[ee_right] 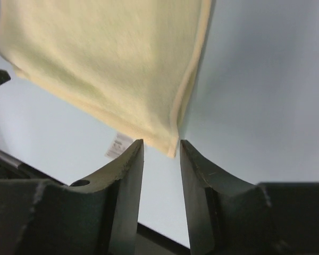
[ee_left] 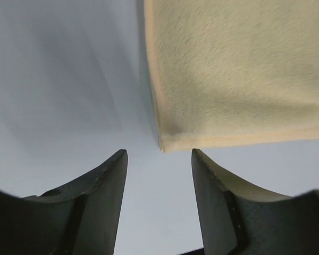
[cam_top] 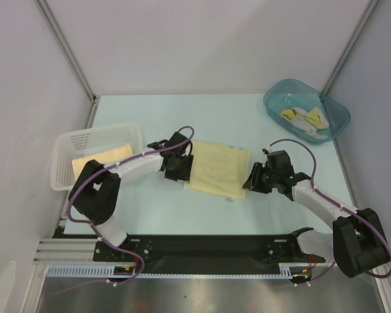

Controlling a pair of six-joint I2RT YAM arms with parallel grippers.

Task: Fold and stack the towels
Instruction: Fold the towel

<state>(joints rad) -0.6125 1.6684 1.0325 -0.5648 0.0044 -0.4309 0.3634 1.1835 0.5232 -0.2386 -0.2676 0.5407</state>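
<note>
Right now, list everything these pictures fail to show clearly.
- Top view: cloths in the teal tub are bunched and small; count unclear.
- Top view: the folded cloth in the white basket is partly behind the basket's wall and the left arm; layers unclear.
- Top view: the left arm covers the left edge of the pale yellow towel.
- Right wrist view: the tag under that towel is too blurred to read.

The towel (cam_top: pixel 216 168) at the centre is plain pale yellow on a pale mint worktop (cam_top: pixel 182 208). At nine o'clock, a white mesh basket (cam_top: pixel 98 132) holds an apricot cloth (cam_top: pixel 103 158). At two o'clock, a translucent teal tub (cam_top: pixel 277 104) holds white-and-yellow cloths (cam_top: pixel 304 119). The left claw (ee_left: pixel 159 159) and right claw (ee_right: pixel 161 146) are black.
</note>
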